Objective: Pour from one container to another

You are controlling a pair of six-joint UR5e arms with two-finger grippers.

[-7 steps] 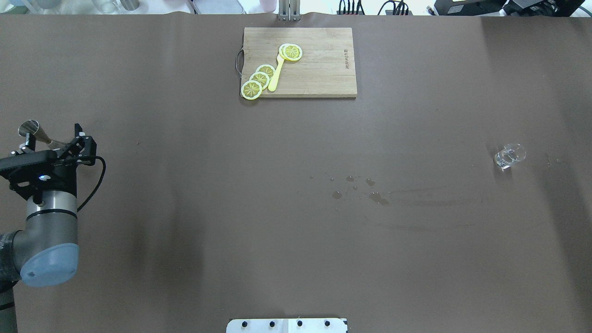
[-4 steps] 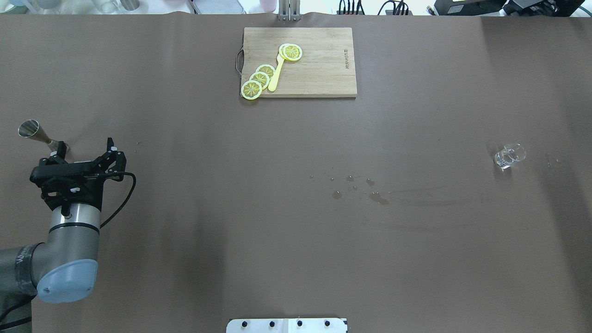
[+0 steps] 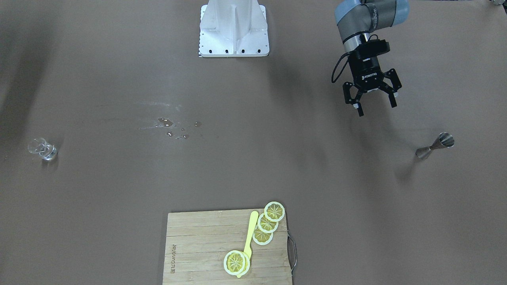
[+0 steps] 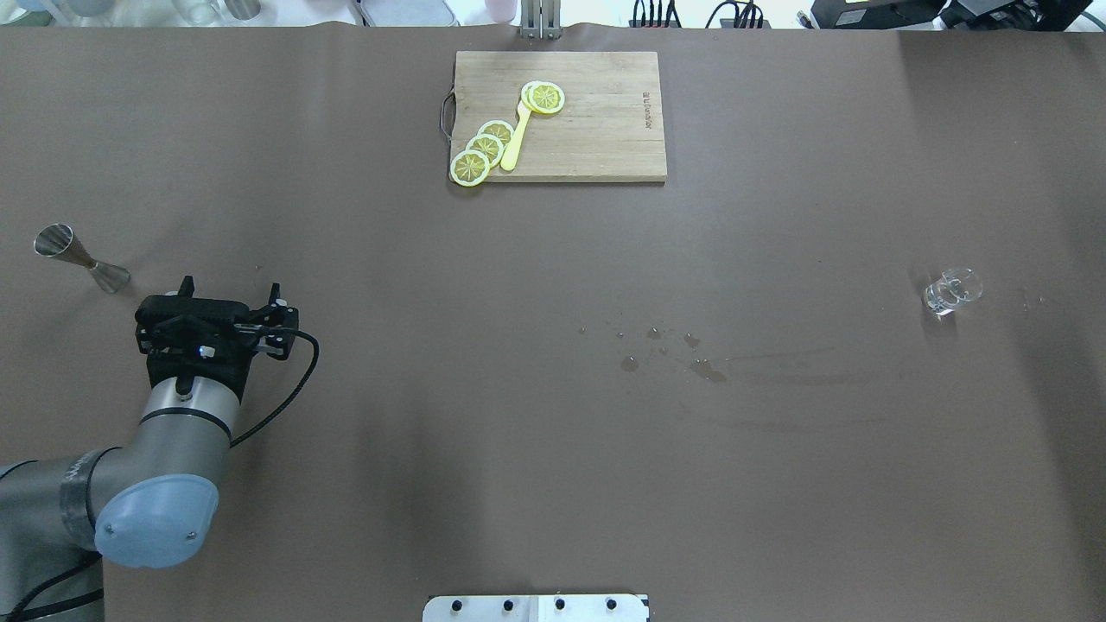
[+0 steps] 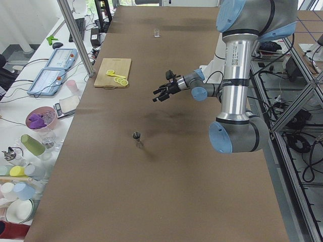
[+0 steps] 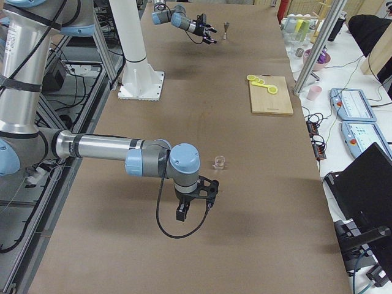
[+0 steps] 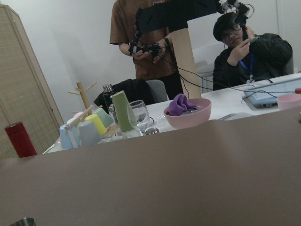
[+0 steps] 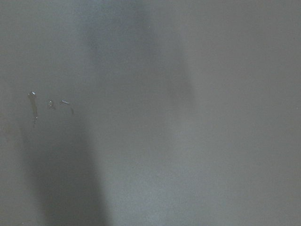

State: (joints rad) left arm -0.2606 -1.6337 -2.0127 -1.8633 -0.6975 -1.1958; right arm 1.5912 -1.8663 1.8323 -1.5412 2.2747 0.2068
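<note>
The metal jigger (image 4: pixel 82 257) stands upright near the table's left end, also visible as the jigger (image 3: pixel 435 145) in the front view and the jigger (image 5: pixel 137 136) from the left side. My left gripper (image 4: pixel 230 292) hovers open and empty to the right of it, well apart; the same gripper (image 3: pixel 375 109) shows spread fingers. The clear glass cup (image 4: pixel 950 291) stands alone at the far right, and the cup (image 6: pixel 218 162) sits just beyond my right gripper (image 6: pixel 195 205). The right gripper shows only in that side view, open and empty.
A wooden cutting board (image 4: pixel 596 121) with lemon slices (image 4: pixel 484 149) and a yellow knife lies at the far middle. Water drops (image 4: pixel 665 350) spot the table's centre. Cups and bowls (image 7: pixel 183 113) and two people stand beyond the far edge.
My left gripper, which had its open fingers near the jigger, has drawn back and to the right. The jigger stays standing where it was. The cup has not moved.
</note>
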